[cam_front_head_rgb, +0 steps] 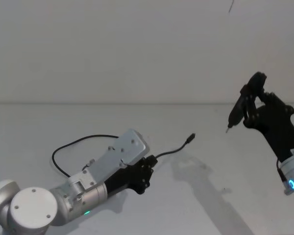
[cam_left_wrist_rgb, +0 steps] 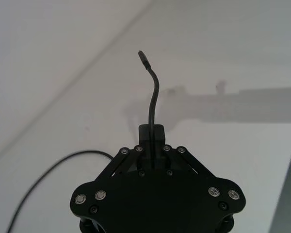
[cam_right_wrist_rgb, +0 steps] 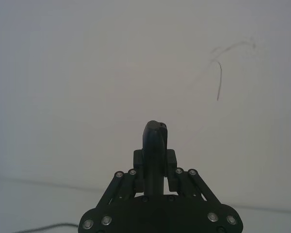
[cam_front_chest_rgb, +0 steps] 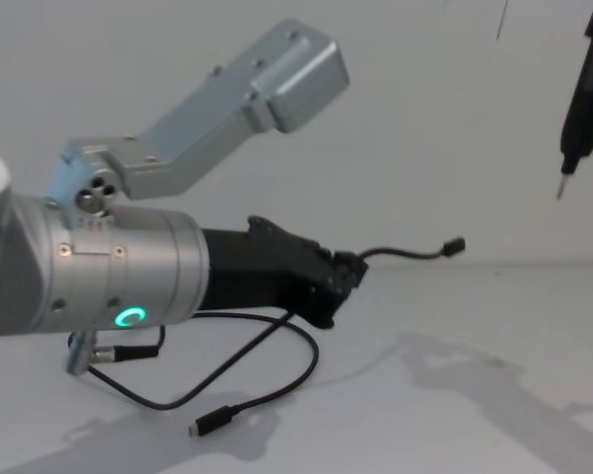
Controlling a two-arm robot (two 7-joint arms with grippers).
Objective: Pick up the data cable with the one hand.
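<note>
While lift was judged under way: left gripper (cam_front_head_rgb: 149, 162), at 7 o'clock of head view, was closed narrow on data cable (cam_front_head_rgb: 174, 151) near one plug. Short end projected toward 2 o'clock; long loop trailed toward 9 o'clock over table (cam_front_head_rgb: 210, 196). Advised: firm pinch, straight slow rise, slack drawn up without snagging. Right gripper (cam_front_head_rgb: 249, 100), at 3 o'clock, was clamped on pen-like tool (cam_front_head_rgb: 233, 115), parked.

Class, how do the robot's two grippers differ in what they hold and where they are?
The left gripper clamps the data cable; the right gripper clamps a pen-like tool. The left gripper sits low near the table; the right gripper hangs high. Both are black, jaws shut.
</note>
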